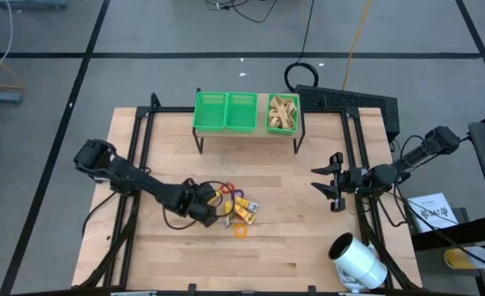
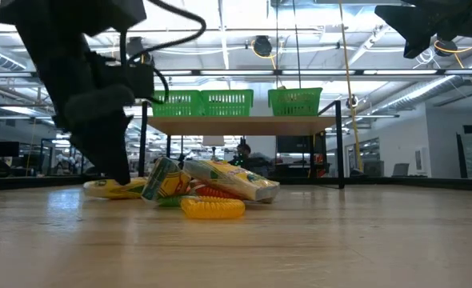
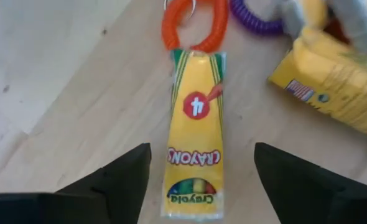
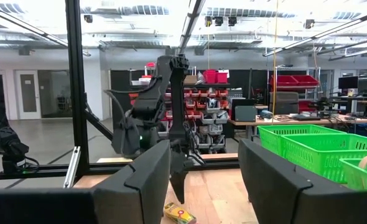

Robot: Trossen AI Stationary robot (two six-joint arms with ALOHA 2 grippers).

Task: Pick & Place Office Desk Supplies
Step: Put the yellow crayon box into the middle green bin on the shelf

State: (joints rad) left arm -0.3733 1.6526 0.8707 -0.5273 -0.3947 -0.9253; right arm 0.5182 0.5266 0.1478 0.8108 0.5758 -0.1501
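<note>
Crayon box point(image 3: 196, 134): yellow Crayola pack, flat on the tabletop point(image 1: 292, 247), lying lengthwise right between my left tool's fingers point(image 3: 118, 183) in the left wrist view, not touching either that I can see.
Left tool point(image 1: 212, 210): low over the pile near the tabletop's middle-left, jaws spread wide, gripping nothing.
Orange coil point(image 3: 195, 25): ring-shaped spiral loop, touching the far end of the crayon box.
Purple coil point(image 3: 258, 18): just beside the orange one, partly cut off at the frame edge.
Second yellow pack point(image 3: 333, 81): bigger, tilted, close beside the crayon box but apart from it.
Pile from low view: yellow packs point(image 2: 228, 180) stacked loosely, a yellow coil point(image 2: 212, 208) in front, a red bit under them; I can't tell exactly what touches what.
Green bins point(image 1: 226, 111): two joined ones on the raised shelf at the back, a third point(image 1: 283, 113) beside them holding tan pieces.
Right tool point(image 1: 329, 182): parked over the right side, well apart from the pile, jaws partly apart, nothing in them.
White cylinder point(image 1: 357, 261): near the front right corner.
</note>
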